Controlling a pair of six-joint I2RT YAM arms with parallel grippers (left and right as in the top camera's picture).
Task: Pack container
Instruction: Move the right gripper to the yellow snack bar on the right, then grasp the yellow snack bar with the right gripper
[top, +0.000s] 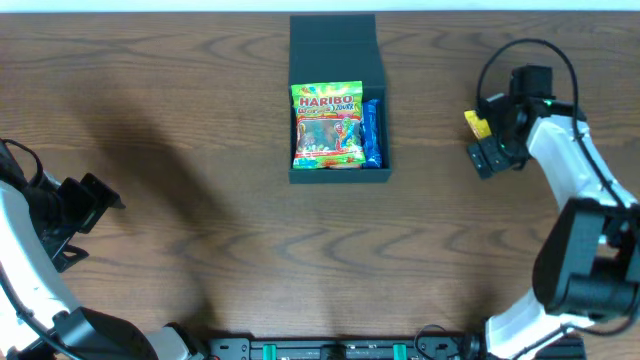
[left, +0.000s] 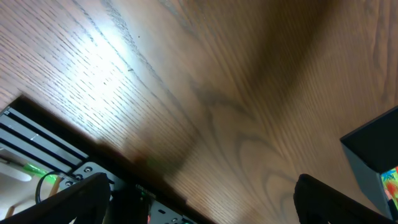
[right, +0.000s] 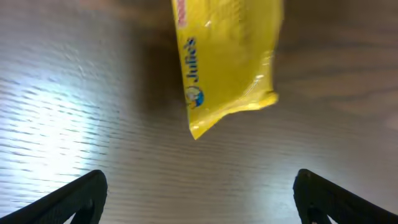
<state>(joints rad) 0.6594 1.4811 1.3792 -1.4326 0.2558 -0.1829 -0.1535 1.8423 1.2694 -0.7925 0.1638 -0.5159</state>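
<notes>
- Step, as I judge it: picking up the next snack. The container (top: 338, 178) sits top-centre on the table (top: 200, 120), lid (top: 333, 35) flipped open at the back, and is already part-filled.
- Inside: a Haribo bag (top: 327, 125) takes up most of the floor, with a blue packet (top: 372, 132) tucked along its right edge, touching it.
- The right gripper (top: 484, 152) is well to the right of the container, just beside a yellow packet (top: 477, 123) lying on the table.
- Right wrist view: right gripper (right: 199, 180) has its fingers spread wide with nothing between them; the yellow packet (right: 227, 62) is ahead of the tips, not grasped.
- The left gripper (top: 95, 210) is parked far left, well apart from everything. Left wrist view: left gripper (left: 199, 199) is spread and empty, and a container corner (left: 373, 149) shows at the right edge.
- Next move calls for: advance the right arm over the packet, close on it, carry it left and drop it into the container.
- Readable text: "HARIBO" on the bag and "Julie's" on the yellow packet. The blue packet's print is too small to read.
</notes>
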